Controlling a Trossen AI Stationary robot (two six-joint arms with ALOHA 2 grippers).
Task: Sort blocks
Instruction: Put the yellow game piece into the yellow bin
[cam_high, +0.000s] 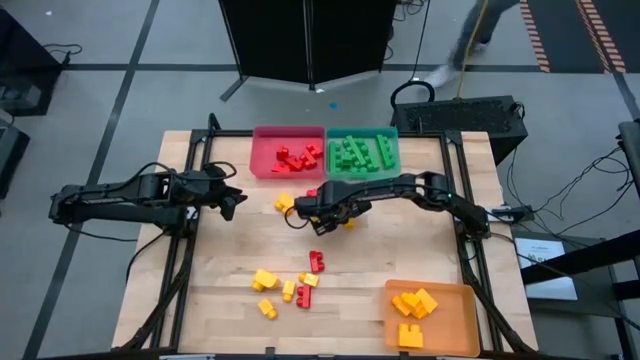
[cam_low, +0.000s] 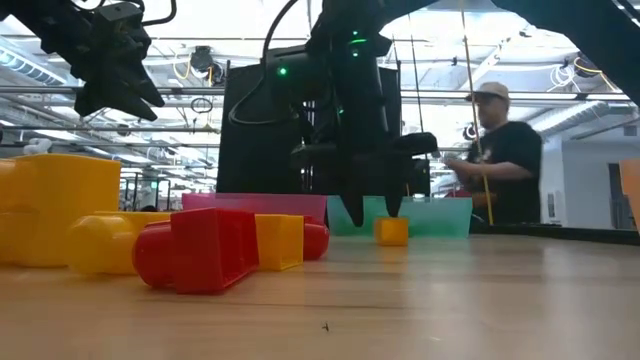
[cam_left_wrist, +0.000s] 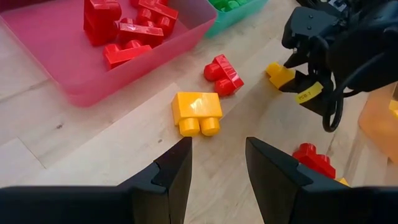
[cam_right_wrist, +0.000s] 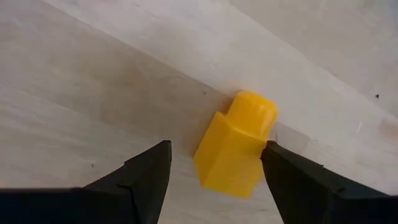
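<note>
Right now my right gripper (cam_right_wrist: 214, 168) is down at the table (cam_high: 420, 255) near its middle, fingers spread apart, with a small yellow block (cam_right_wrist: 236, 144) lying on the wood between them. One finger (cam_right_wrist: 305, 180) touches the block's side or is just beside it; the other finger (cam_right_wrist: 140, 174) stands clear of it. The block lies on its side with its single stud pointing away from my wrist.

Left of that gripper, a yellow two-stud block (cam_left_wrist: 196, 112) and a red block (cam_left_wrist: 224, 74) lie on the bare wood, just in front of the red tray (cam_high: 288, 152), which holds several red blocks (cam_high: 297, 156). Beside it on the right, the teal tray (cam_high: 362, 152) holds green blocks (cam_high: 360, 155).

My left gripper (cam_left_wrist: 217, 165) hangs above the table on the left side, its fingers apart and holding nothing, aimed toward the yellow two-stud block.

Nearer, loose yellow and red blocks (cam_high: 290, 285) are scattered across the middle of the table. At the near right corner, the orange tray (cam_high: 432, 316) holds yellow blocks (cam_high: 413, 310).

Beyond the table, a person (cam_low: 505, 150) in a dark shirt stands in the room.
</note>
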